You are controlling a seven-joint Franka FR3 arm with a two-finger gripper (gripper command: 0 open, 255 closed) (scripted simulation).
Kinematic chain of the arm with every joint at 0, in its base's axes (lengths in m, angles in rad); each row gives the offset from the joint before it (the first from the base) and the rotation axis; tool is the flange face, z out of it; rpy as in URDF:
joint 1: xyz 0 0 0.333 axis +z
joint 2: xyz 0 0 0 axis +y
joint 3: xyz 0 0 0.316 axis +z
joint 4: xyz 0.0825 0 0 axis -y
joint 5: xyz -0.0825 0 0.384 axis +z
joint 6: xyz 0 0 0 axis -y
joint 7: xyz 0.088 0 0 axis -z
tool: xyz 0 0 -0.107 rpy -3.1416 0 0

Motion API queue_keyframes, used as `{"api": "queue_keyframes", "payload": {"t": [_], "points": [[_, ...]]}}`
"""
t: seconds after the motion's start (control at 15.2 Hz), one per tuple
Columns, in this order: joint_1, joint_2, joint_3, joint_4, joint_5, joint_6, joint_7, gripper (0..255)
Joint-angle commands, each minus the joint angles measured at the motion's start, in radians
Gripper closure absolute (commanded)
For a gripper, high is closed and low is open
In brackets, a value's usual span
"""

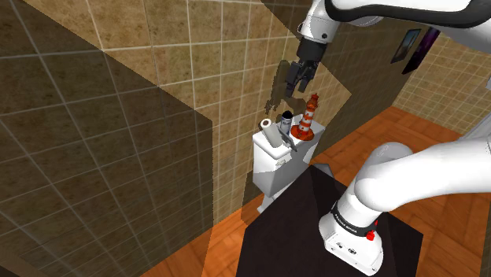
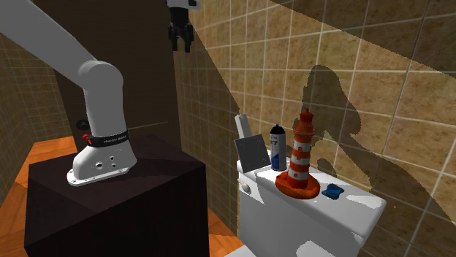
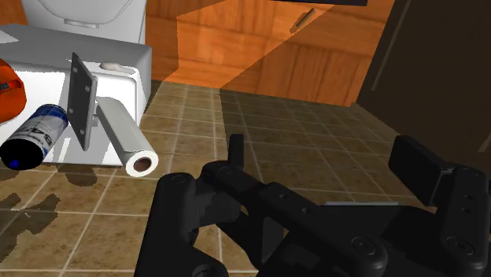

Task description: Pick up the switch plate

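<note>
The switch plate (image 2: 252, 151) is a flat grey rectangle standing on edge on the white toilet tank (image 2: 321, 219), leaning beside a spray can (image 2: 278, 148). In the wrist view the plate (image 3: 79, 98) rests against a white paper roll (image 3: 126, 140), well off from my fingers. In the shoulder view it shows as a thin grey sliver (image 1: 288, 139). My gripper (image 1: 293, 90) hangs open and empty in the air well above the tank, close to the tiled wall. It also shows high in the second exterior view (image 2: 179, 40) and in the wrist view (image 3: 326, 157).
A red-and-white lighthouse figure (image 2: 301, 157) and a small blue object (image 2: 333, 192) share the tank top. The tiled wall (image 1: 197, 71) runs right behind the tank. The dark stand (image 2: 117, 197) sits next to the toilet on an orange wooden floor (image 1: 236, 244).
</note>
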Motion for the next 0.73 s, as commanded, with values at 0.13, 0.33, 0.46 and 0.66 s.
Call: {"api": "queue_keyframes", "payload": {"t": [0.13,0.33,0.46,0.66], "points": [[-0.015,0.017,0.005,-0.047,-0.026,0.064,0.006,0],[-0.039,0.052,0.012,-0.109,-0.067,0.163,0.018,0],[-0.056,0.082,0.014,-0.146,-0.096,0.23,0.029,0],[-0.084,0.138,0.017,-0.191,-0.143,0.332,0.049,0]]}}
